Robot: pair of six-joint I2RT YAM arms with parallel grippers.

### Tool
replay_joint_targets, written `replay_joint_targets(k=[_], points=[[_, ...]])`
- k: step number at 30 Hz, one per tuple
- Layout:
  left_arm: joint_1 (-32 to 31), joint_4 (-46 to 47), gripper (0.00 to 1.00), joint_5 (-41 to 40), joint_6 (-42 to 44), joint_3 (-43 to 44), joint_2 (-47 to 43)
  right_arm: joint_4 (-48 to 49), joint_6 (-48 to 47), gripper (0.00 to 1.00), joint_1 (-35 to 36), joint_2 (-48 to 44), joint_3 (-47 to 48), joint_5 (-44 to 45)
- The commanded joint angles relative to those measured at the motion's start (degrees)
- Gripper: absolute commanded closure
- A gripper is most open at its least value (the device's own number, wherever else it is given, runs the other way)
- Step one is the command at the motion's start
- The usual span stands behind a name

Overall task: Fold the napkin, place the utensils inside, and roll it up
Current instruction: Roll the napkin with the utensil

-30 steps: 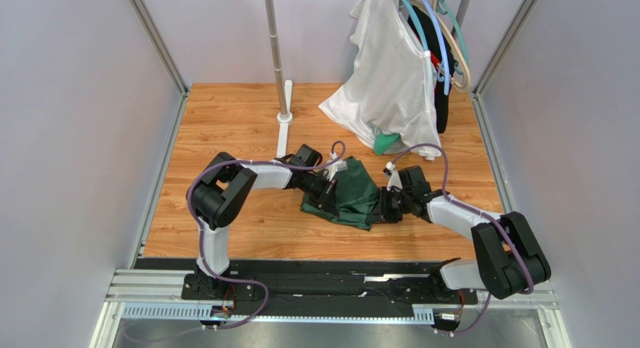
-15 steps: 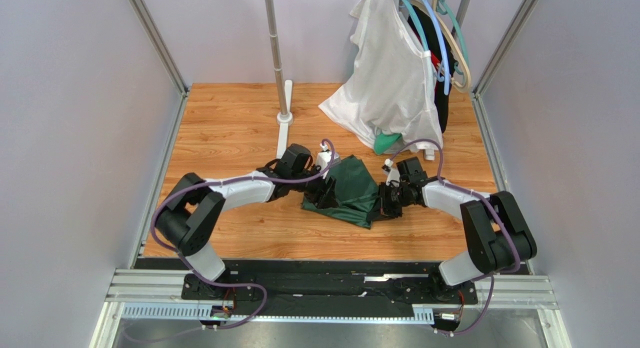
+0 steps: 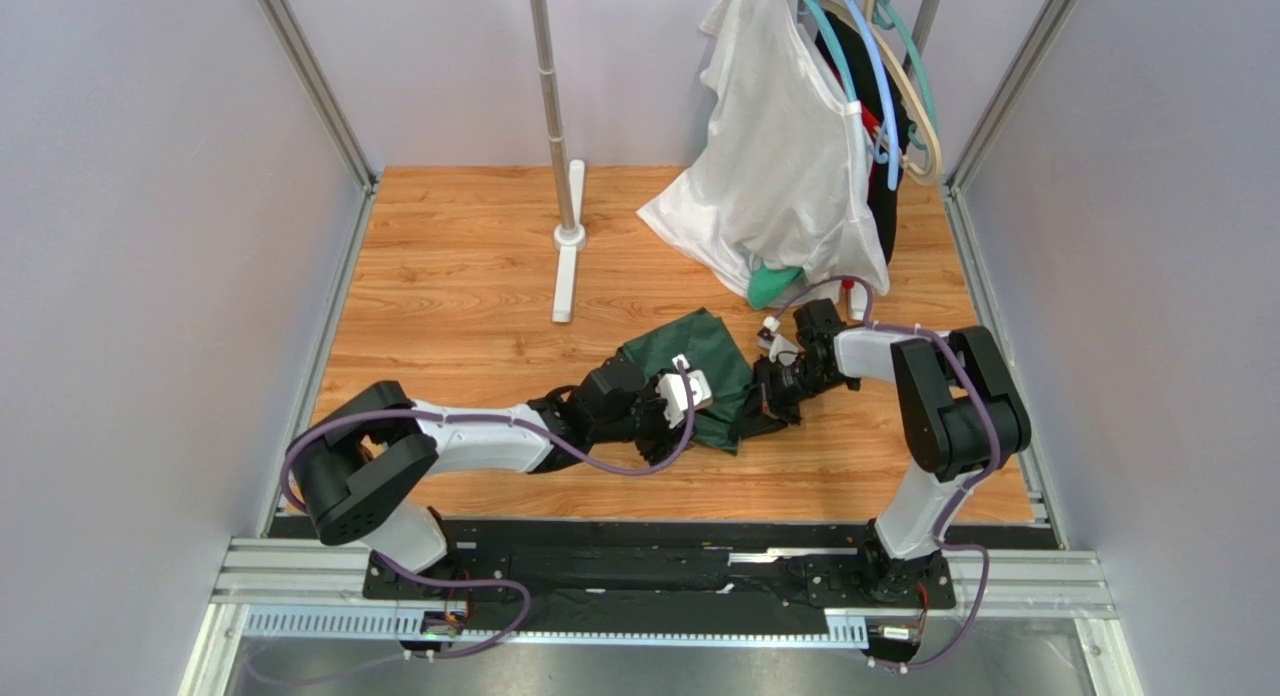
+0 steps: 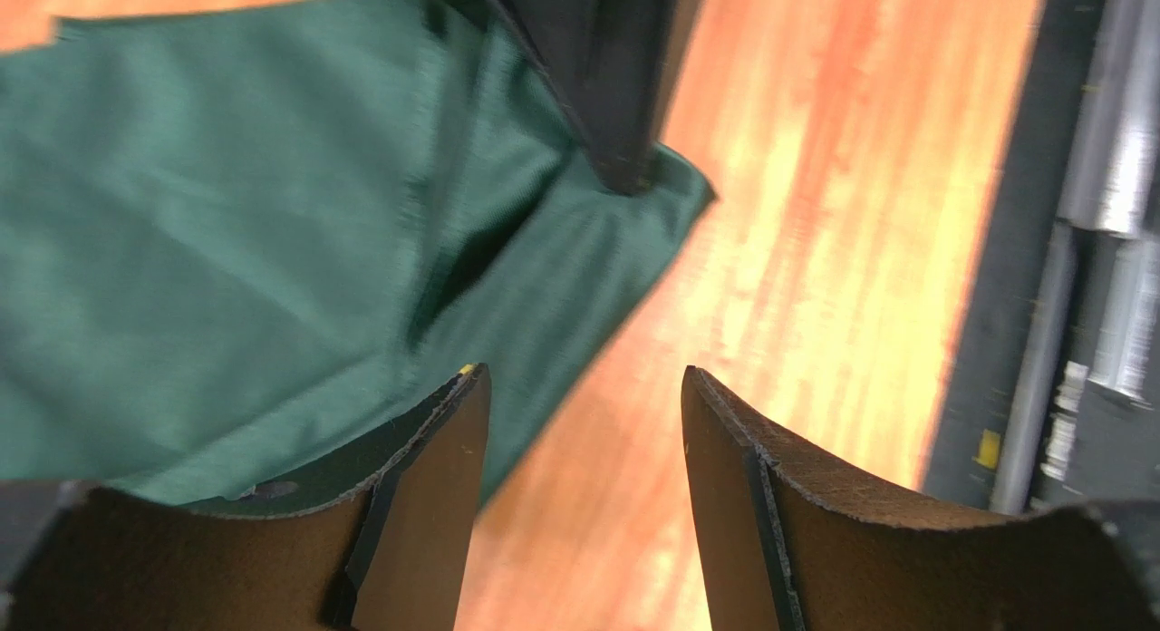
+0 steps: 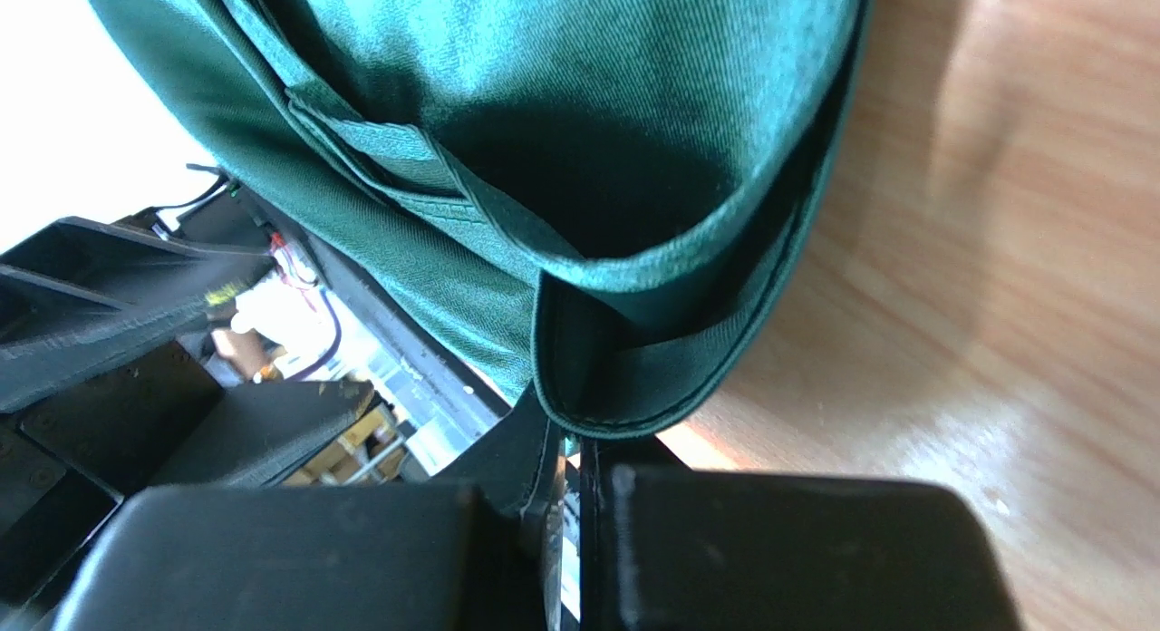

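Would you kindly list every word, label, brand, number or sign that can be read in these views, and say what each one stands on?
No text can be read in any view.
The napkin is plain, with no print or tag showing.
A small yellow patch at the right of the left wrist view may be a sticker, but it is too blurred to read.

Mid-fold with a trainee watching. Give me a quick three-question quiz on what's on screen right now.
1. True or false: the left jaws are closed on the napkin.
2. What do the right jaws pinch? A) a cup B) an edge of the napkin C) a sponge
3. Short answer: is any cutlery visible on the table?
Key: 1 false, they stand open and empty; 2 B; 3 no, none shows in any view.
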Motion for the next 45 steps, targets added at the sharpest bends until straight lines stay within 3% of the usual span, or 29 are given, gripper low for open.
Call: replay_joint_targets(k=[1,6,16,27,28,45], points=[[-1.7,5.8,0.37,-6.7,7.3,0.3,1.6,-2.3,-3.5,1.0,-1.2,3.0,1.6,-2.7],[-3.5,6.7,0.36,-10.8,11.9,0.8,4.3,-4.2,-5.2,1.0,-2.8,4.7,2.4,-5.8],[-5.1,11.4,0.32,-8.8,14.9,-3.0,2.8,-6.2,-6.6,1.0,-4.3,5.2,3.6,-6.4],[-7.7,12.7,0.31,-16.5,19.0,-3.5,4.8,-7.2,-7.2,1.0,-4.7,4.5,4.2,-7.1],[-8.0,12.6,0.02,-16.4,19.5,-3.1,5.1,-7.2,-7.2,1.0,-4.8,4.5,4.3,-7.1],[-11.7,16.5,0.11,-27.7,25.5,-1.4,12.8,-7.0,-7.2,1.0,-5.0,3.9,4.5,-8.0]])
